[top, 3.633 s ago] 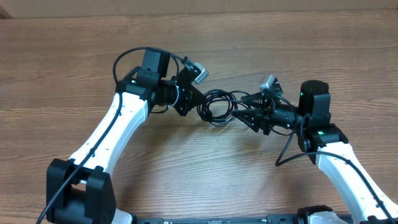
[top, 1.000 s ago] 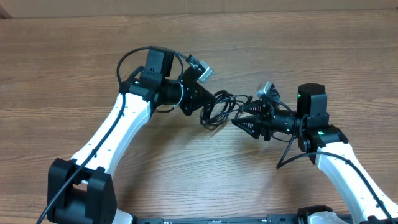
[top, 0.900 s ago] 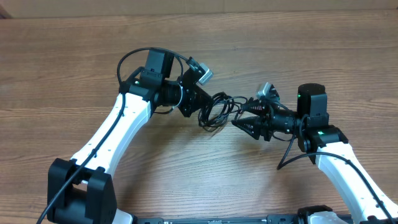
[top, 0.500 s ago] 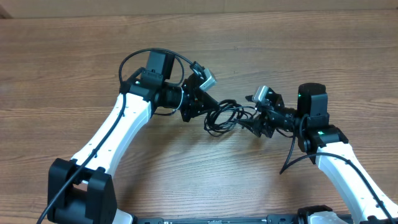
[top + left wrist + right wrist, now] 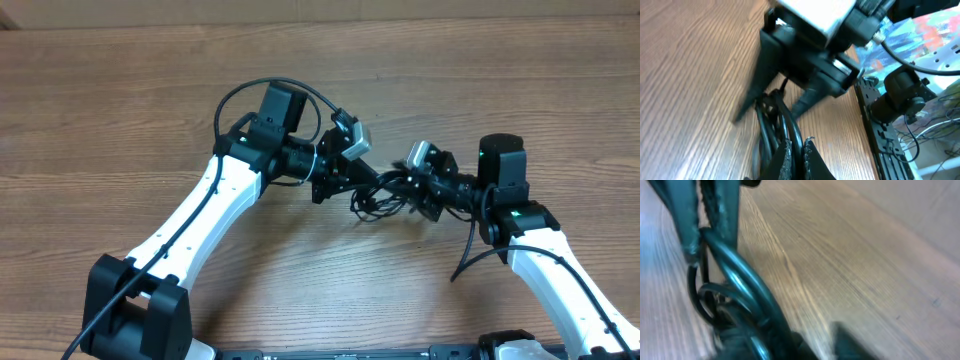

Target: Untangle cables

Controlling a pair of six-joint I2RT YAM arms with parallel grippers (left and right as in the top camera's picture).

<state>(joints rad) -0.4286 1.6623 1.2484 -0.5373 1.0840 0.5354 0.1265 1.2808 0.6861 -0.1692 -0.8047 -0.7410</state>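
- The left gripper (image 5: 358, 188) is pressed together, pinching the cables (image 5: 380, 203).
- The cables bunch near the middle of the counter (image 5: 120, 110).
- The right gripper (image 5: 403, 190) meets the tangle; I cannot tell its grip.

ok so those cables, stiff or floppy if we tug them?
Likely floppy: the cables curl in loose, uneven loops. Probably light, being thin cords. Could snag rather than slide, since strands cross at the left fingers.

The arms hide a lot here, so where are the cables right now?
In the overhead view the cables form a tangled bundle just right of centre, between the left gripper and the right gripper, which meet at it from either side.
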